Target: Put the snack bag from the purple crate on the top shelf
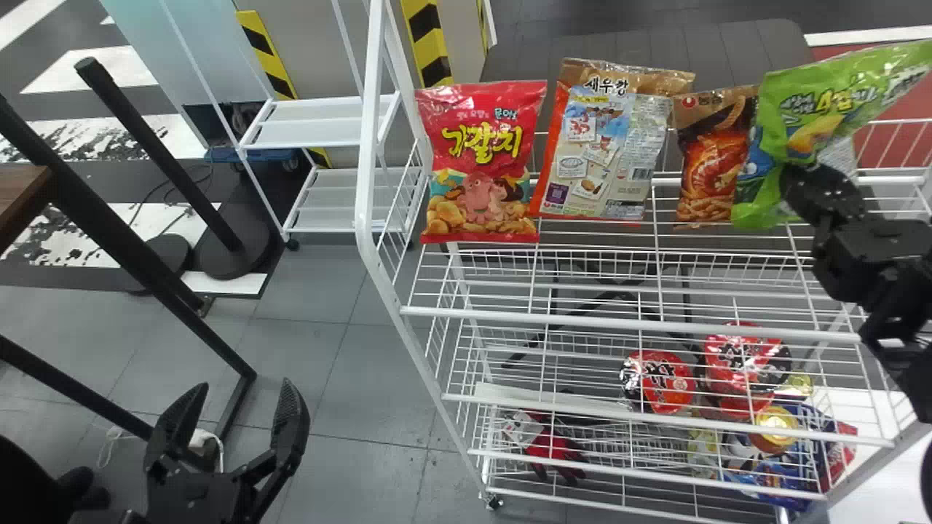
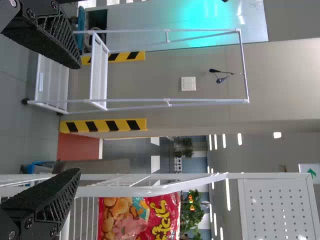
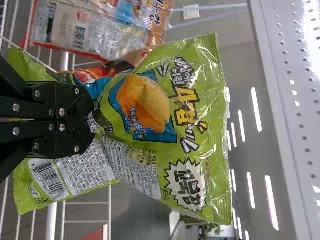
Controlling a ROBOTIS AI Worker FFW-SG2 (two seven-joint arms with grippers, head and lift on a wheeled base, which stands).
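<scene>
My right gripper (image 1: 808, 189) is over the right part of the top shelf (image 1: 604, 316), shut on the green snack bag (image 1: 815, 109). The bag stands roughly upright beside the brown-and-orange shrimp snack bag (image 1: 713, 153). In the right wrist view the green bag (image 3: 145, 110) is creased and bulges around my right gripper (image 3: 92, 117), which pinches its middle. My left gripper (image 1: 233, 415) stays low at the left over the floor, open and holding nothing; in the left wrist view the fingers of my left gripper (image 2: 77, 117) stand wide apart.
A red snack bag (image 1: 480, 160) and an orange-and-blue bag (image 1: 608, 138) stand on the same shelf. Red cup noodles (image 1: 659, 380) and other packets lie lower in the rack. The rack's white left post (image 1: 368, 145) rises between the left arm and the shelf.
</scene>
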